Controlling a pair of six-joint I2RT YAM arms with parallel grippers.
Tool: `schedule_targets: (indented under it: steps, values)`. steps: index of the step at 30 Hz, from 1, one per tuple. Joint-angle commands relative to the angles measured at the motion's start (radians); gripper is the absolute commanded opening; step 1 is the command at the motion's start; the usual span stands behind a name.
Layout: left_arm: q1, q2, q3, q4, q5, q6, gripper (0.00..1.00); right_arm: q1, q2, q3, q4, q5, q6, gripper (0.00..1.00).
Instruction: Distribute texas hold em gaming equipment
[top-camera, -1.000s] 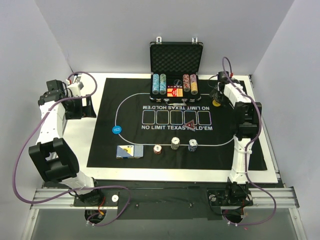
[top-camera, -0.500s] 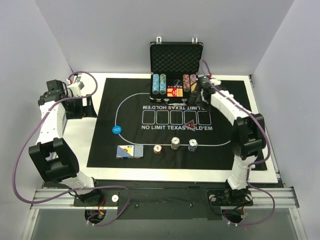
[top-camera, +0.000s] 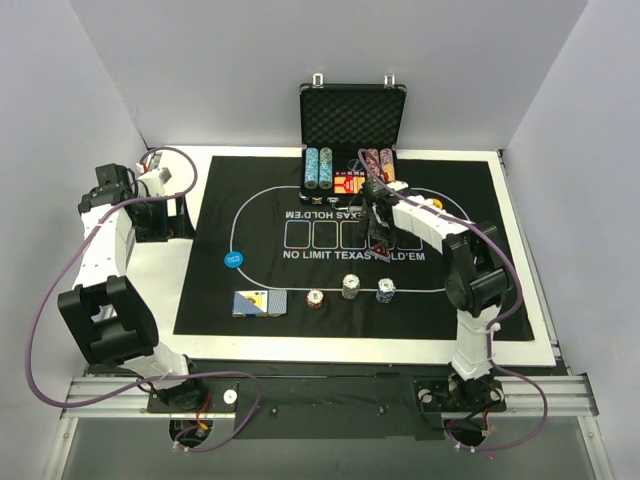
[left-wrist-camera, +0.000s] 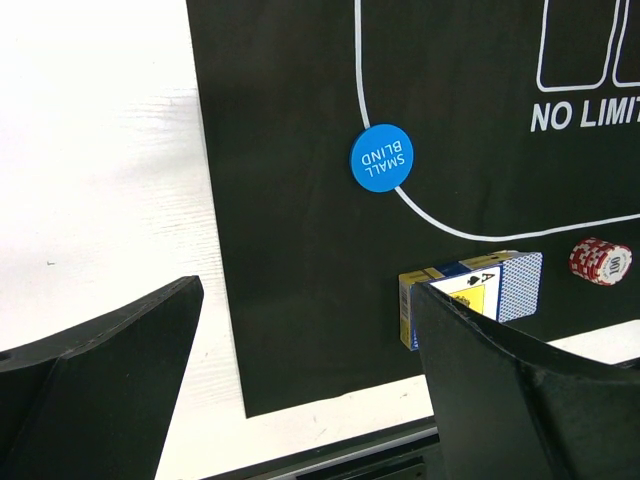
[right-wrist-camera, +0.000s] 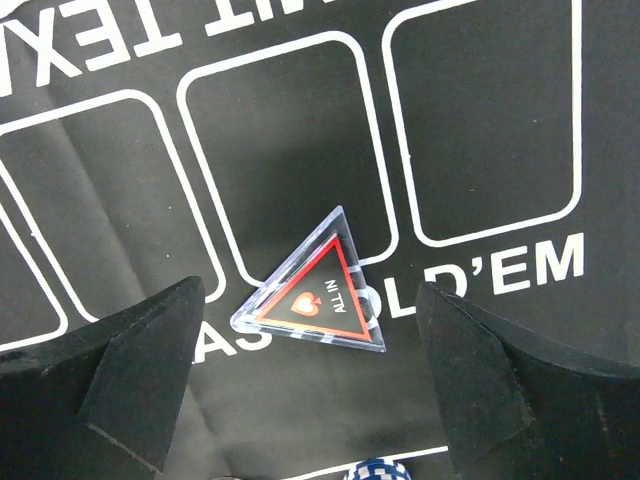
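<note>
The right gripper (top-camera: 378, 228) hangs with its jaws spread wide over the triangular ALL IN marker (right-wrist-camera: 312, 302) near the centre of the mat (top-camera: 210, 290), and this thin, flat piece may slide away when they close.

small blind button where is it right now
Top view: small blind button lies on the mat, left side, on the white oval line, beyond the card deck.

Blue Small Blind disc (top-camera: 232, 258) lies flat at the mat's (top-camera: 210, 200) left side. Card pack (top-camera: 259, 302) sits nearer, then red chip stack (top-camera: 316, 299), grey chip stack (top-camera: 350, 287) and blue chip stack (top-camera: 386, 291) stand in a row rightwards.
</note>
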Motion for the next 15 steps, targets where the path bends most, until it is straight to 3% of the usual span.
schedule_targets:
  steps: [1,15]
  values:
    - [0.0,-0.041,0.015,-0.007,0.029,0.014,0.97,0.0,0.003,-0.008,-0.01,0.036,0.017,0.81]
    - [-0.002,-0.047,0.029,-0.014,0.019,0.014,0.97,-0.014,0.052,-0.053,0.048,0.052,0.059,0.8]
